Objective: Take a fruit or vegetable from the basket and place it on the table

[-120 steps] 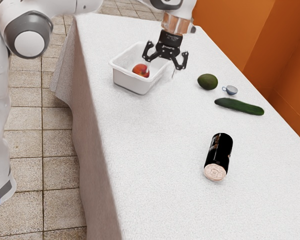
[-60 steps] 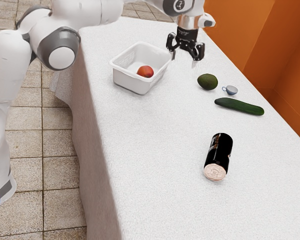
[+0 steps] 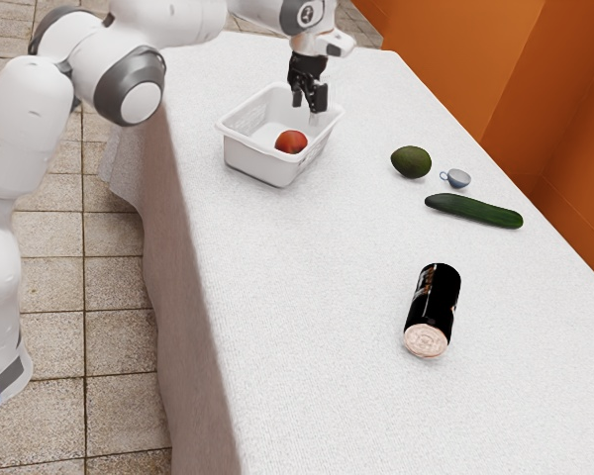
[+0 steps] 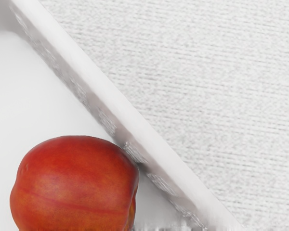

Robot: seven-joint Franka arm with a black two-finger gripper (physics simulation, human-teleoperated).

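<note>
The tool [image 3: 309, 105] hangs over the white basket [image 3: 252, 161], its 2 fingers apart, gripping nothing. 1 red fruit [image 3: 291, 142] lies inside, beside a wall. Farther along the bench [image 3: 307, 297]: 1 avocado [image 3: 411, 162], 1 cup [image 3: 459, 178], 1 cucumber [image 3: 473, 211], 1 black can [image 3: 434, 302].

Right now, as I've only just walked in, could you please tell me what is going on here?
The robot arm has its gripper open above the white basket, holding nothing. Its target looks to be the red fruit, which lies inside the basket near one wall and is not yet on the table. The avocado, cucumber, small cup and black can rest on the table, outside the basket.
</note>
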